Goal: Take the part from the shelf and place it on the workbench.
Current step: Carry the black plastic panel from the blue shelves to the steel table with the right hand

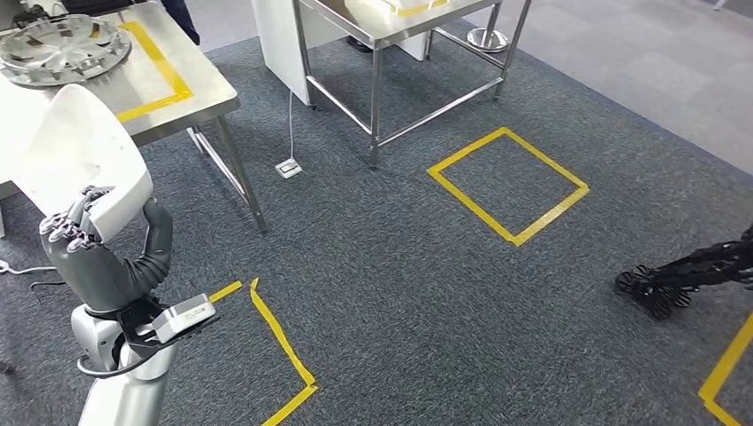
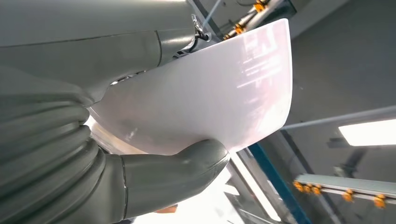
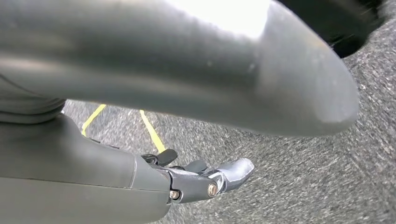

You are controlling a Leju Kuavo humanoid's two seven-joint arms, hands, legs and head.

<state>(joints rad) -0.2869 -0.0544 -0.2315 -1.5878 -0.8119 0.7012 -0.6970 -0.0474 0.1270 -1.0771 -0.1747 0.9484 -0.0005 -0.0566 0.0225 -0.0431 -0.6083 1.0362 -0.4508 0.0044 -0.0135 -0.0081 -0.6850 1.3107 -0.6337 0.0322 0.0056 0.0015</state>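
Observation:
My left hand (image 1: 107, 262) is raised at the lower left of the head view and grips a white curved shell-like part (image 1: 80, 151) by its lower edge. Up close in the left wrist view, the thumb (image 2: 187, 168) presses the part's (image 2: 210, 93) smooth glossy face. The steel workbench (image 1: 191, 84), marked with yellow tape, stands just beyond at the upper left. My right hand (image 1: 661, 284) hangs out of the head view, over the carpet. Its fingers (image 3: 210, 182) are apart and hold nothing.
A round metal wheel-like part (image 1: 62, 49) lies on the workbench. A second steel table (image 1: 382, 35) stands at the top middle, with a floor socket (image 1: 287, 168) between the tables. Yellow tape squares (image 1: 506, 184) mark the grey carpet. A person's leg (image 1: 182, 18) is behind the workbench.

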